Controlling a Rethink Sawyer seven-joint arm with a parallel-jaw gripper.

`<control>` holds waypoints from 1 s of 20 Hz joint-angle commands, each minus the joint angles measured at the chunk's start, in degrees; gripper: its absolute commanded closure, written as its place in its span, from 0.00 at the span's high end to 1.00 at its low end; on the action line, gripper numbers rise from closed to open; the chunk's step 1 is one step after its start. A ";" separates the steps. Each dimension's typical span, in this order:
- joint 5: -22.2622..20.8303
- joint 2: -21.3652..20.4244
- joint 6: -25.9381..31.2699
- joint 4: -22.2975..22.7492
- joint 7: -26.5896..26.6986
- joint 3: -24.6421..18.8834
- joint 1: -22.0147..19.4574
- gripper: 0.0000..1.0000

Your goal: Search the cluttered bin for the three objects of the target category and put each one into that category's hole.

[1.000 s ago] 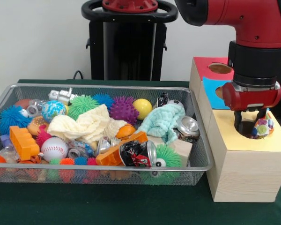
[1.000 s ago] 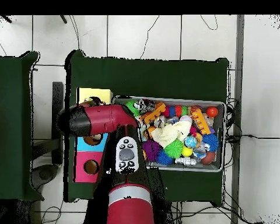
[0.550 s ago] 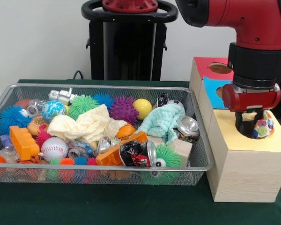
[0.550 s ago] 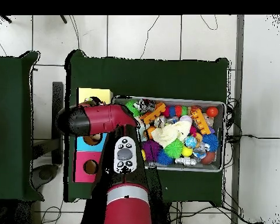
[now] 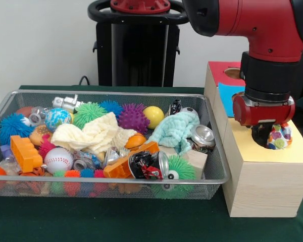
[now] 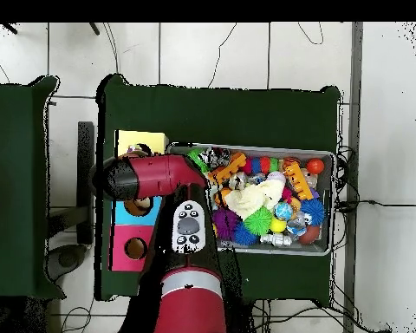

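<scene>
The red and black robot arm (image 5: 265, 30) reached down over the long wooden box (image 5: 265, 174) that stood at the right end of the green-covered desk (image 5: 116, 222), just beside the wire mesh bin (image 5: 106, 184). Its claw (image 5: 269, 137) hung at the round hole (image 5: 259, 141) in the box's yellow-topped near section, and a small ball patterned with coloured patches (image 5: 279, 137) sat against the claw's side at the rim of that hole. Whether the claw was clenched on the ball or had let it go I could not tell, because the red wrist housing hid the tips.

Behind the yellow section the box top turned blue (image 5: 227, 96) and then red (image 5: 223, 70), each with its own round hole.

The bin was crowded. A crushed black and red drink can (image 5: 149, 165) lay at the front edge beside an orange plastic brick (image 5: 25, 153) further left and a white baseball (image 5: 58, 159). A cream cloth (image 5: 93, 135) was heaped in the middle, a pale mint cloth (image 5: 177, 130) toward the right end, with a purple spiky ball (image 5: 133, 118) and a smooth yellow ball (image 5: 153, 116) along the back edge. A blue spiky ball (image 5: 12, 126) sat at the left end.

From overhead, the arm (image 6: 155, 178) covered the middle of the box (image 6: 140, 141), leaving its red end and parts of the yellow and blue sections showing.
</scene>
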State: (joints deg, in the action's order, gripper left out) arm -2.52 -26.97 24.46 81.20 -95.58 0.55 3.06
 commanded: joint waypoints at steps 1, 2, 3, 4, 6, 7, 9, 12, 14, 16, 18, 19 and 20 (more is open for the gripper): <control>-0.67 5.09 10.96 1.39 -7.39 3.22 -2.07 0.00; -0.65 5.16 10.95 1.22 -7.57 3.36 -1.97 0.00; -0.50 5.30 11.30 0.82 -7.83 3.52 -1.88 0.00; -0.41 5.44 12.15 0.39 -7.89 3.69 -1.74 0.00; -0.33 5.25 13.43 0.17 -7.65 3.65 -1.84 0.00; -0.30 4.62 13.96 0.54 -7.07 3.20 -2.26 0.00; -0.07 2.44 14.71 2.24 -5.97 2.09 -3.32 0.00; 0.61 -0.71 16.28 4.29 -4.91 1.06 -4.27 0.00; 1.09 -2.33 17.11 5.07 -4.47 0.59 -4.62 0.00; 1.27 -3.55 17.85 5.61 -4.24 0.62 -4.60 0.00; 1.33 -4.45 18.75 5.80 -4.35 0.88 -4.36 0.00; 1.34 -4.61 19.37 5.45 -4.54 1.16 -4.16 0.00; 1.25 -5.13 19.82 5.87 -4.71 1.45 -3.92 0.00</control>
State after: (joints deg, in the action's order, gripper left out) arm -0.72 -29.65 32.83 80.20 -95.58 0.59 2.83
